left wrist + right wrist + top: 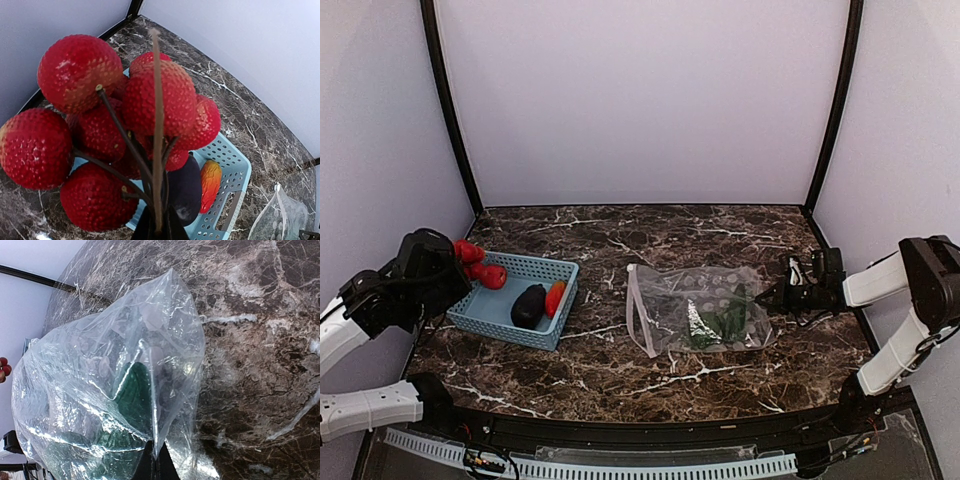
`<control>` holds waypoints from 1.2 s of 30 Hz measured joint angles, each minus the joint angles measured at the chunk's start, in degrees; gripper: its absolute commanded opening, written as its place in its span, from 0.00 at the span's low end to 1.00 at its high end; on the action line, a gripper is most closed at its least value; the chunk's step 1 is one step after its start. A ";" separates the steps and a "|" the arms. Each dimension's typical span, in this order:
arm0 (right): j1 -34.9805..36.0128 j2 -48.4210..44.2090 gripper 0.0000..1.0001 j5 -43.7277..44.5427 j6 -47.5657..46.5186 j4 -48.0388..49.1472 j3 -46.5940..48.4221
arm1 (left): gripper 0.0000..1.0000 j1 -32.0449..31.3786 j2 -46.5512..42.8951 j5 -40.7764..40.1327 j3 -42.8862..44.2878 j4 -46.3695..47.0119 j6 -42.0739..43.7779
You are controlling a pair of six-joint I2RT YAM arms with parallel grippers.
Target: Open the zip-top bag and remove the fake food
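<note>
Left hand [159, 226]: closed on the thin stem of the red ball cluster [480, 262], which hangs clear of the tabletop [620, 375].
Cluster to basket: it sits over the far-left corner of the light-blue basket [505, 328]; the open middle of the basket lies down and to the right of the hand.
Basket contents: dark eggplant [528, 305] and orange-red piece [555, 297], side by side, leaving free floor at the far-left end.
Right hand [767, 297]: closed, pinching the right-hand edge of the zip-top bag [705, 300] and lifting that edge slightly.
Bag position: on the tabletop right of centre, long axis left to right, apart from the basket.
Zip strip [638, 310]: runs near to far along the bag's left end, facing the basket and the left arm; it appears parted.
Fake food in the bag: green vegetable [720, 325], lying toward the pinched end.
Judgement: a drop into the basket comes first; the right arm is the nearer one to the bag's mouth.
</note>
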 measured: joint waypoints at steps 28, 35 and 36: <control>0.00 0.04 0.00 -0.04 -0.22 -0.13 0.00 | 0.30 2.45 29.24 0.13 6.10 -7.45 -24.46; 0.00 -0.17 0.00 -0.04 -0.22 -0.26 0.00 | 0.53 2.47 30.23 3.63 5.22 4.66 -17.77; 0.00 -0.17 0.00 -0.04 -0.22 -0.26 0.00 | 0.56 2.47 29.79 4.31 4.72 6.69 -16.61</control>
